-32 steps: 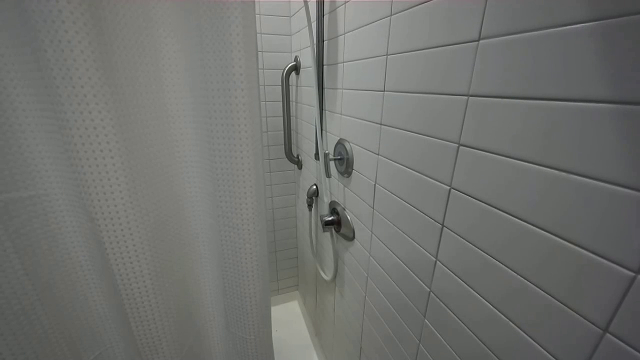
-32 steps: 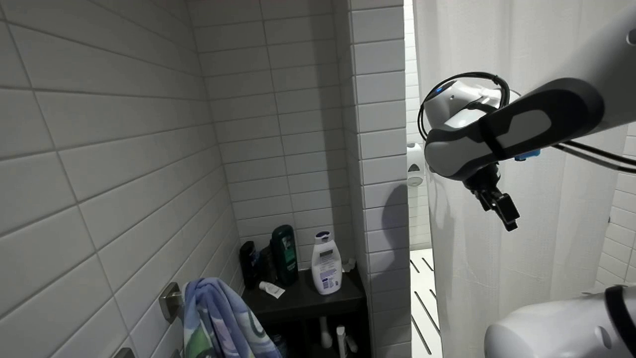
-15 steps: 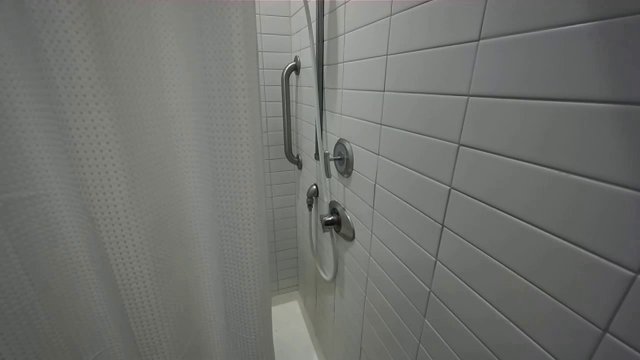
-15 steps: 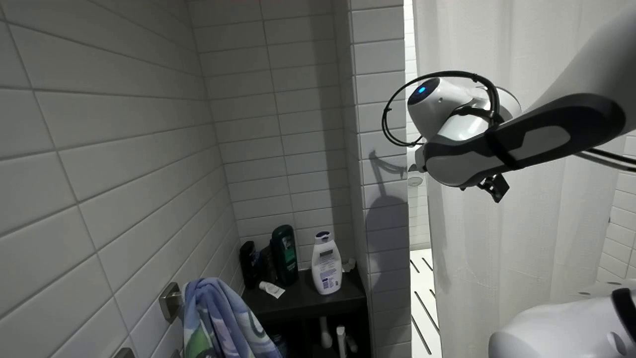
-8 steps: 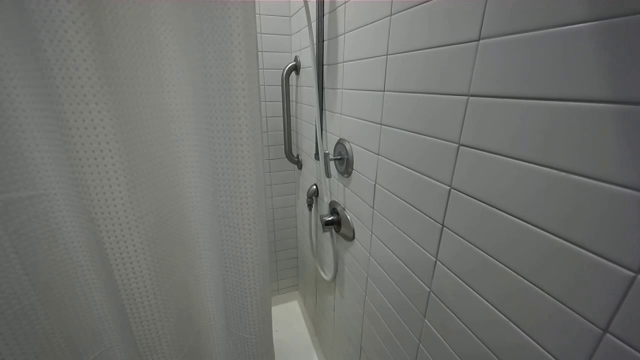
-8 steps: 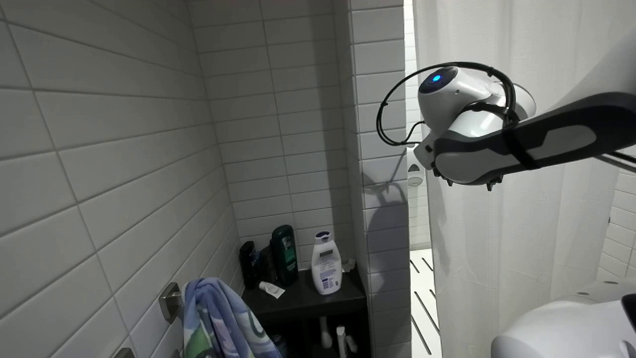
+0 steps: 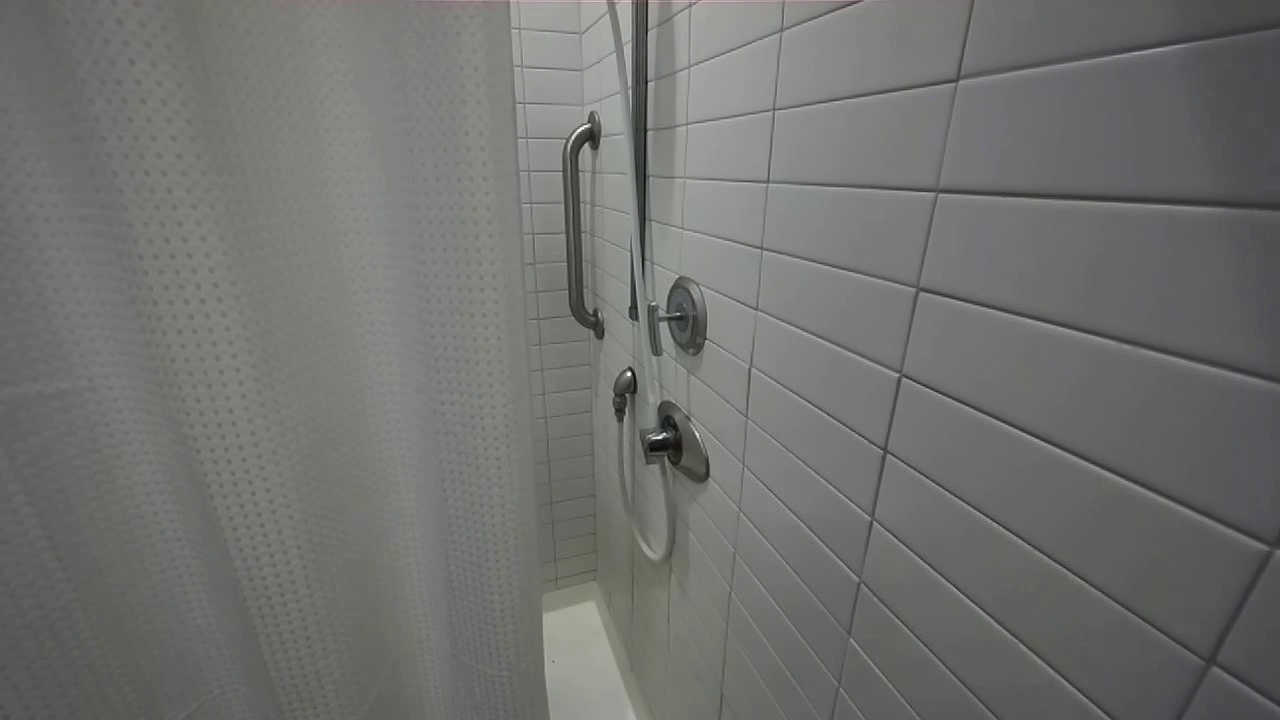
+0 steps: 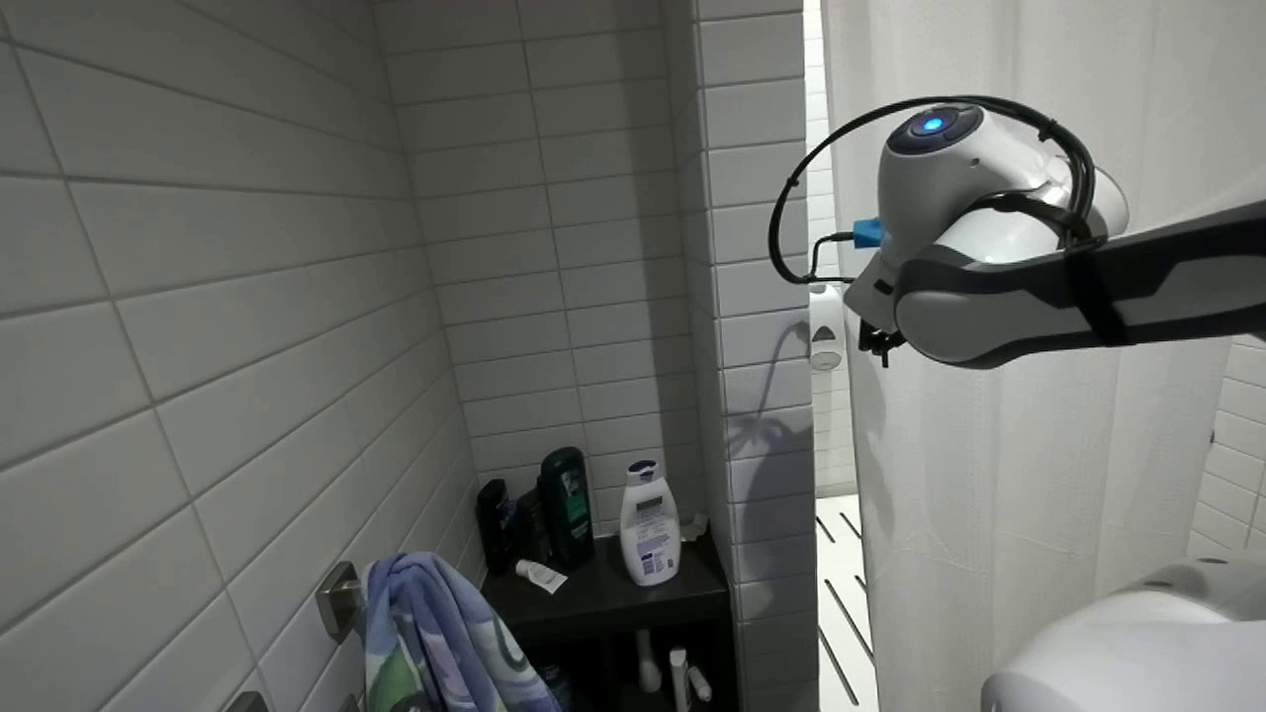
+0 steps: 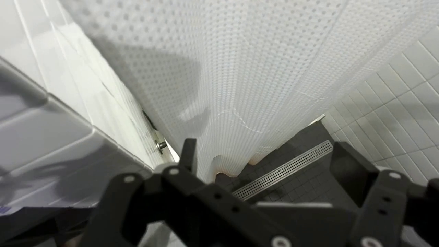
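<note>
My gripper is open in the wrist view point(image 9: 271, 159), its two black fingers wide apart with nothing between them. A white dotted shower curtain point(image 9: 240, 68) hangs close in front of it; contact with the fingers cannot be told. The curtain also shows in both exterior views point(image 7: 300, 350) point(image 8: 1019, 475). In an exterior view the gripper point(image 8: 878, 342) is mostly hidden behind the arm's wrist point(image 8: 989, 307), with only small black parts showing beside the curtain's edge. A white-tiled pillar point(image 8: 762, 297) stands beside the curtain; its tiled edge also shows in the wrist view point(image 9: 58, 130).
A black shelf point(image 8: 613, 608) holds a white bottle point(image 8: 650, 529), a dark green bottle point(image 8: 566, 504) and a small tube point(image 8: 541, 576). A blue towel point(image 8: 435, 633) hangs nearby. A grab bar point(image 7: 573, 225) and shower valve point(image 7: 685, 440) are on tiled walls. A metal drain point(image 9: 284, 171) lies below.
In an exterior view the arm's wrist has risen, turned and moved right. The gripper, earlier pointing down in front of the curtain, is now mostly hidden behind the arm. The curtain looks unchanged.
</note>
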